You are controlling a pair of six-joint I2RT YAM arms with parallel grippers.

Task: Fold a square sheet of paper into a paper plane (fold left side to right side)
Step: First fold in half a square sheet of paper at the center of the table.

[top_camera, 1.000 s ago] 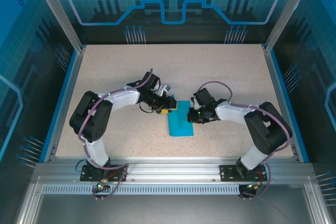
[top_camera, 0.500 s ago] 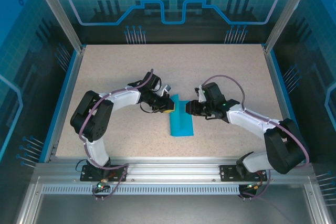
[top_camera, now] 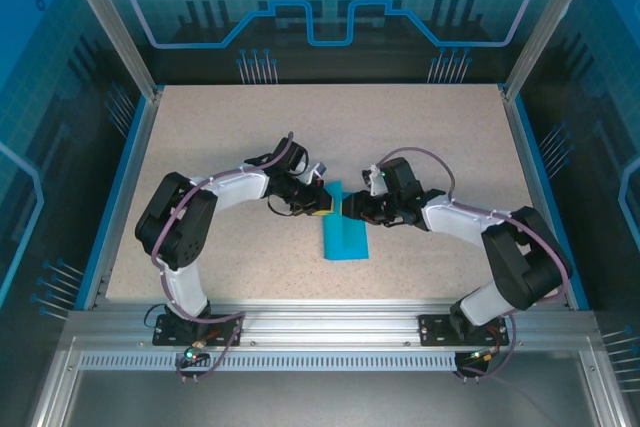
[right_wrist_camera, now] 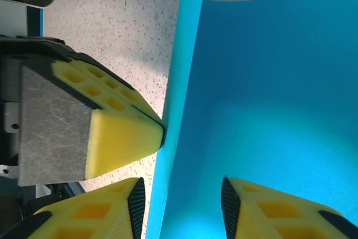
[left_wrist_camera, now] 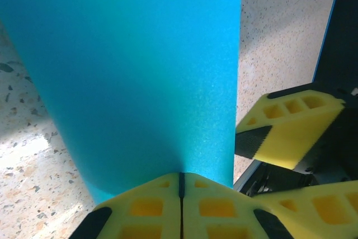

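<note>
Paper (top_camera: 345,242) on the table (top_camera: 250,127) — left gripper (top_camera: 324,210) at its far-left edge, right gripper (top_camera: 351,209) opposite.

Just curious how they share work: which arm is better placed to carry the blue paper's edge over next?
Right arm, probably. The left arm's jaws are shut on the raised edge of the thin teal-blue sheet of paper. The right arm's jaws stand open around that edge, so it could carry it across.
</note>
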